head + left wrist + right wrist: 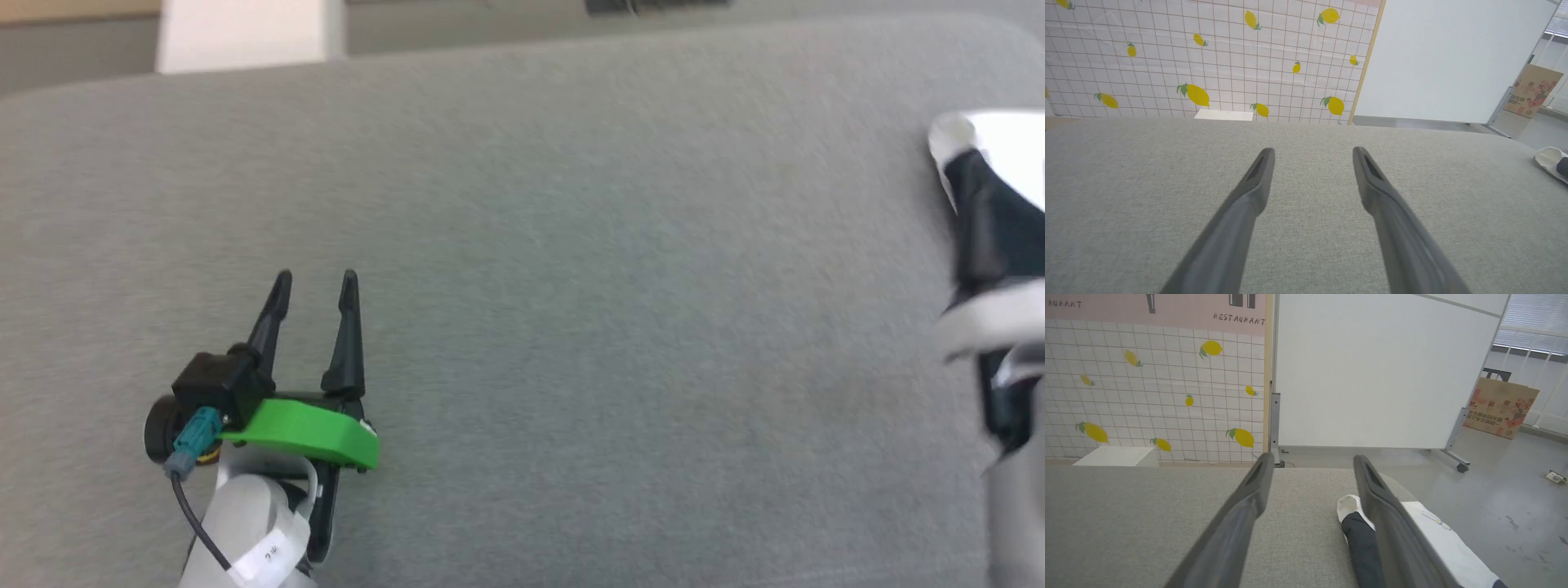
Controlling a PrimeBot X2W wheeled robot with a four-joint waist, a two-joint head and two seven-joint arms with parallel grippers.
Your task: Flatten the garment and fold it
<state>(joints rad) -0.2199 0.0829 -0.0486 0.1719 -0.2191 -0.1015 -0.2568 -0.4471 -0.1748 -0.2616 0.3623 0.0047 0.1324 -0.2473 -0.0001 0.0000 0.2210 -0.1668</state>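
The garment (1437, 539) lies bunched at the right end of the grey padded surface (1147, 514), white with a black part, hanging partly over that edge. My right gripper (1312, 458) hovers open well above it, and its right finger crosses over the cloth with nothing held between the fingers. In the head view the garment (992, 212) is a blurred black-and-white heap at the far right edge. My left gripper (316, 278) stands open over bare grey surface at the lower left, far from the cloth. From the left wrist view, the left gripper (1312, 150) is open, and the garment (1551, 161) shows at the far right.
A white box (245, 33) stands beyond the far edge of the surface; it also appears as the white box (1114, 456) before a lemon-print tiled wall (1155, 388). A white panel on wheels (1372, 371) and a cardboard box (1500, 406) stand on the floor beyond.
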